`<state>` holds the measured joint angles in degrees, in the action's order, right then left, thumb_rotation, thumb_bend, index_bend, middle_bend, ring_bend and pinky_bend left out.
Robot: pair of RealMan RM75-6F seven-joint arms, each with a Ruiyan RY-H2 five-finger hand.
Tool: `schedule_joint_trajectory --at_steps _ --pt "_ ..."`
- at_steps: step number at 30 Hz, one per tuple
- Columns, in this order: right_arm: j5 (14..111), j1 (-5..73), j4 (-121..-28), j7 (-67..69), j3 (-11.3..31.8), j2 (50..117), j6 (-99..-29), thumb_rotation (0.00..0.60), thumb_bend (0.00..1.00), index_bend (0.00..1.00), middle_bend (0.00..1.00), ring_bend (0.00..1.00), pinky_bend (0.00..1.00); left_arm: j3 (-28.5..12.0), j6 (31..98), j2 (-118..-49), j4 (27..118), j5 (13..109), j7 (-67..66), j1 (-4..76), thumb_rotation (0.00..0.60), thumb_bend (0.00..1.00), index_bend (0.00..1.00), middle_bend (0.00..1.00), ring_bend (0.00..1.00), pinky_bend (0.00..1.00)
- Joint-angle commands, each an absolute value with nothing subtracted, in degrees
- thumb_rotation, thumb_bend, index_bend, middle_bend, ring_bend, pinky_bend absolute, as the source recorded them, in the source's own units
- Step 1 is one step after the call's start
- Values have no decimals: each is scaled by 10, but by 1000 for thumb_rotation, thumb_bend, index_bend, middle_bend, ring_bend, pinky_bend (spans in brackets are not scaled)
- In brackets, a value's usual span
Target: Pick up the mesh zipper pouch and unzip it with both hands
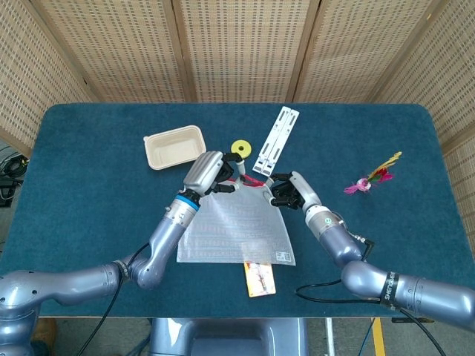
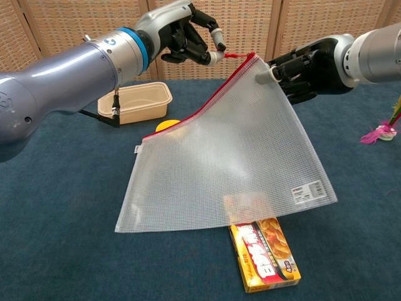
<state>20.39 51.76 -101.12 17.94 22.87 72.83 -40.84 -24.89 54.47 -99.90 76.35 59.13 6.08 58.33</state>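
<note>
Mesh zipper pouch (image 2: 232, 150) held up over the blue table (image 1: 89, 170), both hands at its top corner.

Nearest, a yellow snack box (image 2: 266, 263) lies flat under the pouch's hanging lower edge. Above it, the right hand (image 2: 301, 66) grips the corner, fingers (image 2: 266, 76) closed on the mesh; the left hand (image 2: 188, 37) pinches the red zipper pull (image 2: 238, 55). Beyond sit a beige tray (image 1: 175, 147), yellow disc (image 1: 240, 148), white strip (image 1: 273, 139) and a feathered toy (image 1: 375, 176); woven cane screens (image 1: 237, 44) stand behind the table.
</note>
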Motion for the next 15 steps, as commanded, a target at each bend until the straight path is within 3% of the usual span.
schedule_joint_trajectory --at_steps 1,15 --pt "215 506 -1015 199 244 722 -393 600 757 719 925 983 1000 -247 536 -993 758 590 69 578 600 962 919 1000 967 1000" --pt "245 478 -1030 261 290 707 -360 600 783 742 930 985 1000 -240 514 -979 729 598 99 566 600 963 919 1000 967 1000"
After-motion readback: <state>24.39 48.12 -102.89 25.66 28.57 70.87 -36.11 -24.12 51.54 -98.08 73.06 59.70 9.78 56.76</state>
